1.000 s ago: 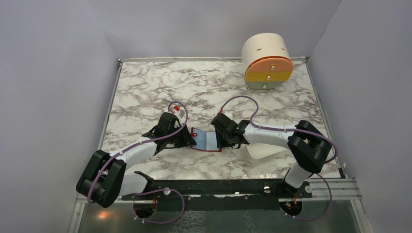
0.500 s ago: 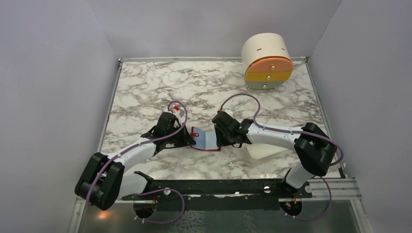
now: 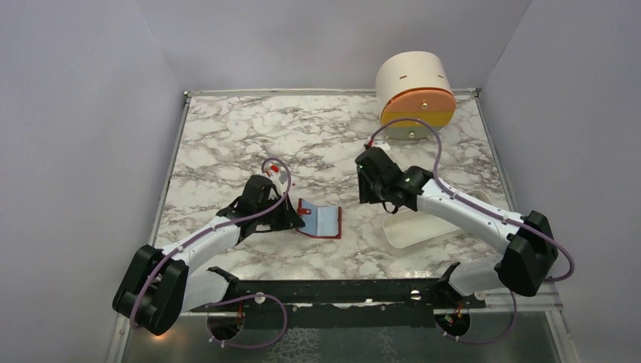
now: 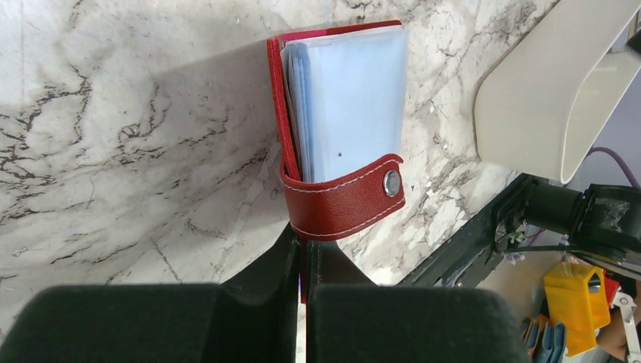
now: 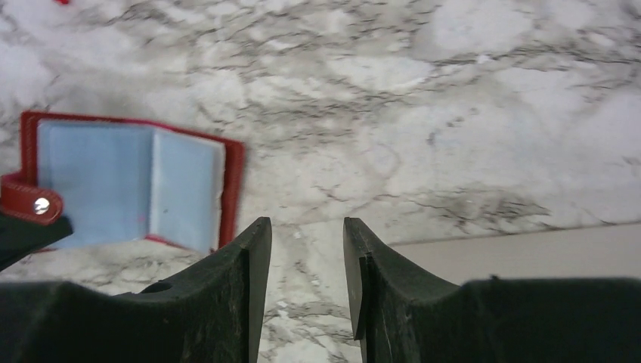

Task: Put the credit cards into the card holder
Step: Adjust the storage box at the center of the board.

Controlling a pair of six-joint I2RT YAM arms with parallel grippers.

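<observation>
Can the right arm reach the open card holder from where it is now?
Probably yes. The right arm hovers close to the right of the card holder, jaws apart and empty, only bare table between. The left arm pinches just the strap side.

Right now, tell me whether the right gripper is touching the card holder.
Apart. The right wrist view shows the right gripper open over bare marble, with the card holder lying off to one side, a clear gap between.
</observation>
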